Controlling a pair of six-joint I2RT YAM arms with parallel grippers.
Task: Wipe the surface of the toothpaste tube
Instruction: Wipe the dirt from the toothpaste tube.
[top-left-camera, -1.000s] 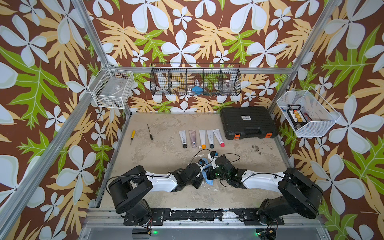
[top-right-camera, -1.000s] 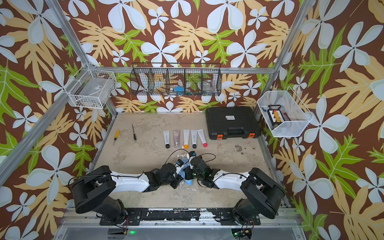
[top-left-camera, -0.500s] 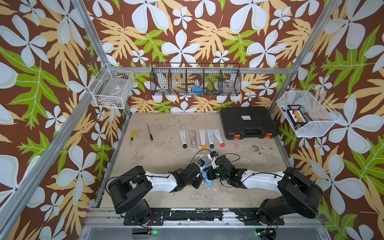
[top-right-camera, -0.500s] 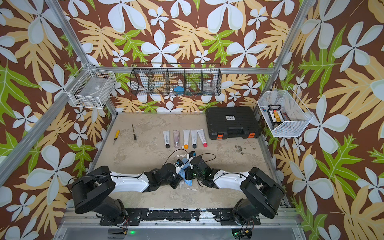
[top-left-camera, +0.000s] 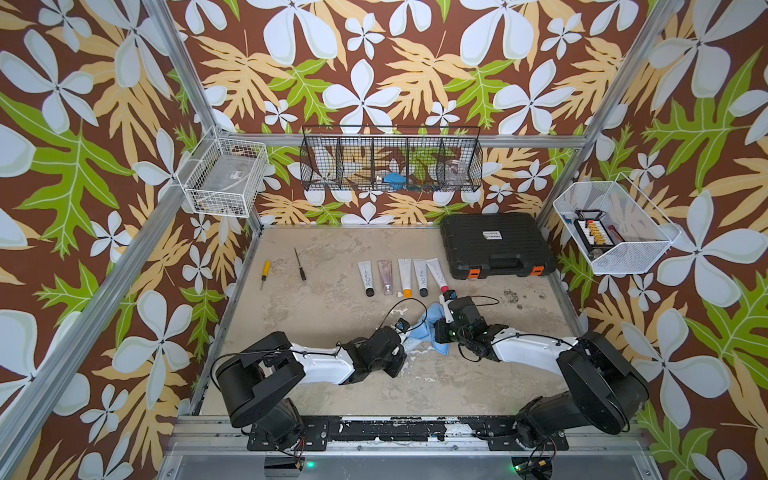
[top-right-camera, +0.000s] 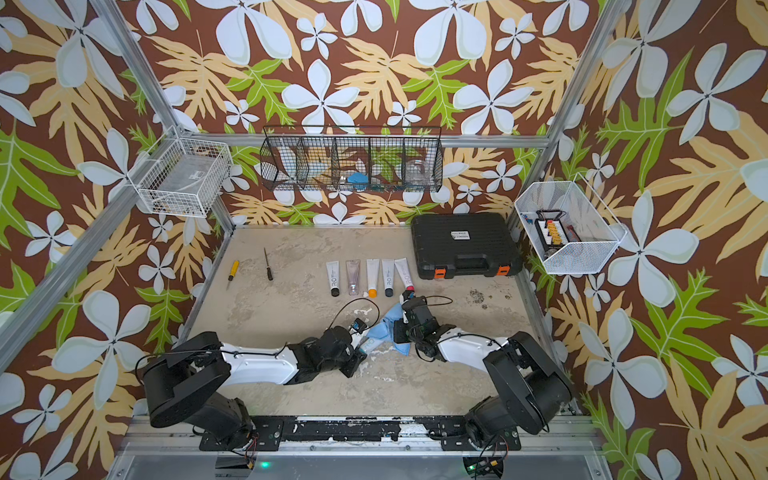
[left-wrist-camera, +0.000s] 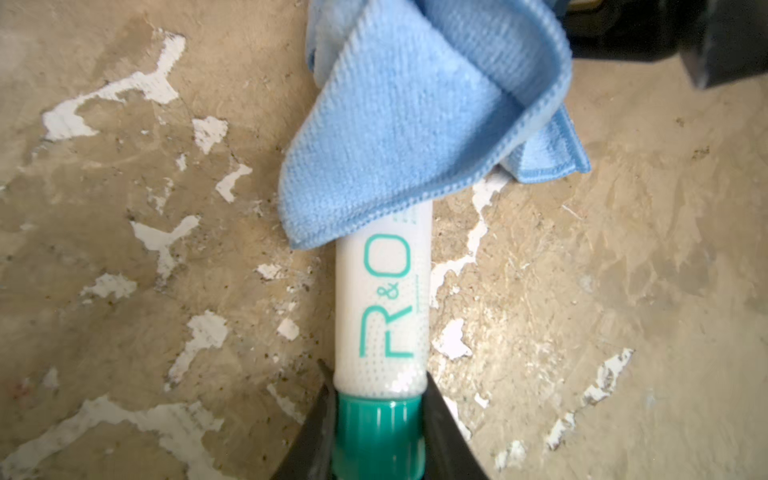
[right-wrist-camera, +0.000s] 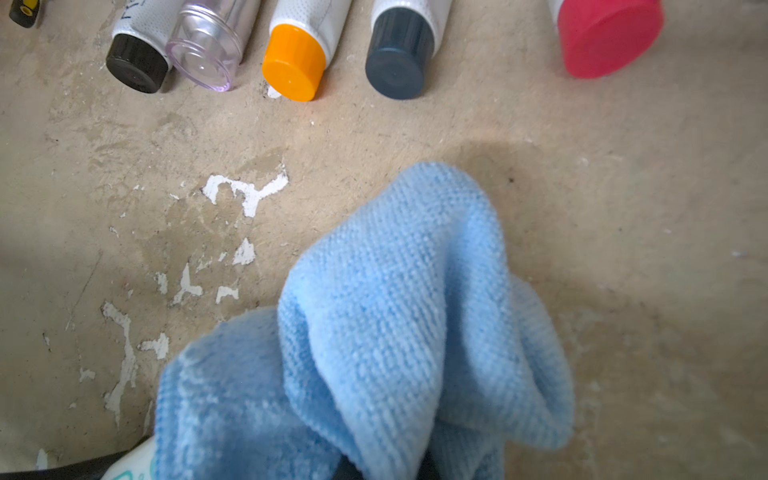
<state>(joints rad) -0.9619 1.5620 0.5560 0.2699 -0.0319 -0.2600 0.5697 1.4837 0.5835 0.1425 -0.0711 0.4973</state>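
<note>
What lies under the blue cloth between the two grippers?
The blue cloth drapes over the white R&O toothpaste tube, whose teal-capped end sits clamped in the left gripper. The tube's far half, including its tail end, is covered.

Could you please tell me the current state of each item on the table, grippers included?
Teal-capped toothpaste tube: capped, far end under the cloth.
Blue microfiber cloth: bunched, draped over the tube.
Left gripper: shut on the tube's cap end.
Right gripper: shut on the cloth.
Row of five tubes: all capped, lying flat.
Black tool case: closed.
</note>
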